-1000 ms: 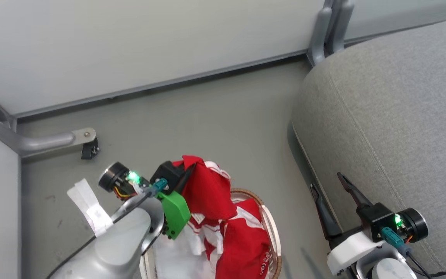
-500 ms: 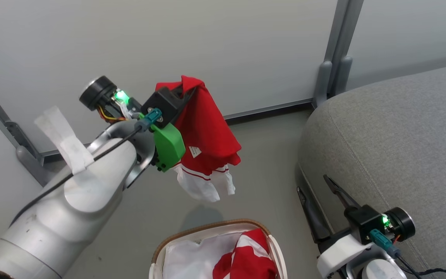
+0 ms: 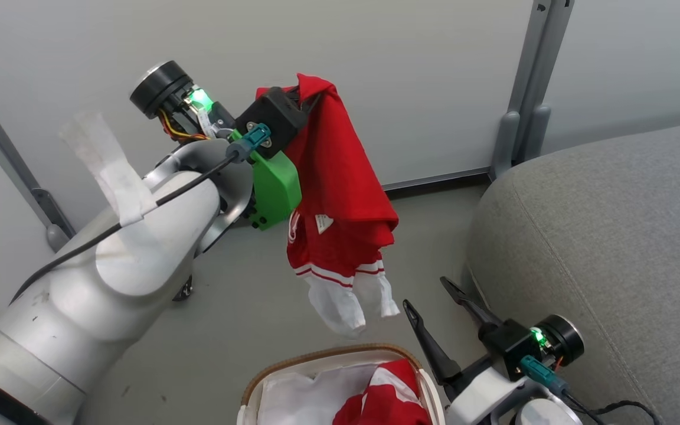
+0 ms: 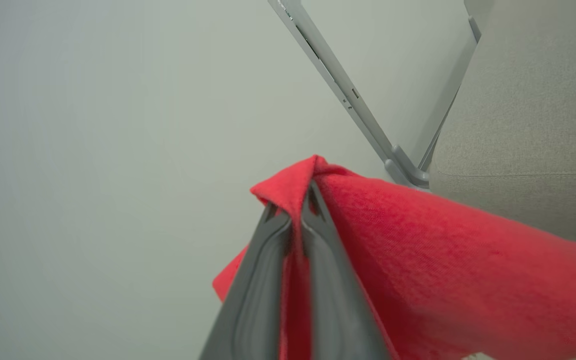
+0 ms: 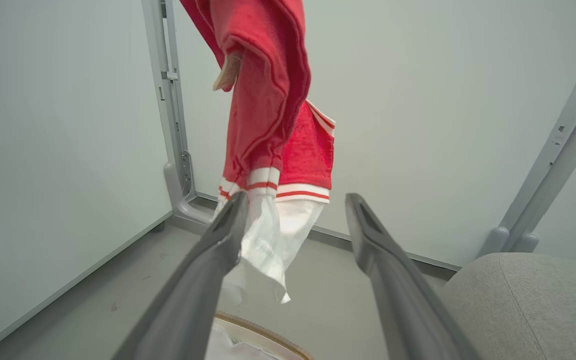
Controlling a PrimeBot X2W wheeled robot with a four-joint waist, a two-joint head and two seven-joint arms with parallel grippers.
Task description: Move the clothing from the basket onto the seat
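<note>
The left gripper [image 4: 292,200] pinched a fold of one red garment [image 3: 340,195], held high so its white hem hung clear of the basket [image 3: 316,357], where the second garment [image 3: 396,395] lay. The right gripper [image 3: 424,292] stood wide open, empty, beside the seat [image 3: 600,236].

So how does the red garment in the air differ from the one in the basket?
The lifted garment hangs full length from the shut left jaws, clear of the basket; the other garment lies crumpled inside it. The lifted one shows its white striped hem; the other shows mostly red folds. Both are red with white.
</note>
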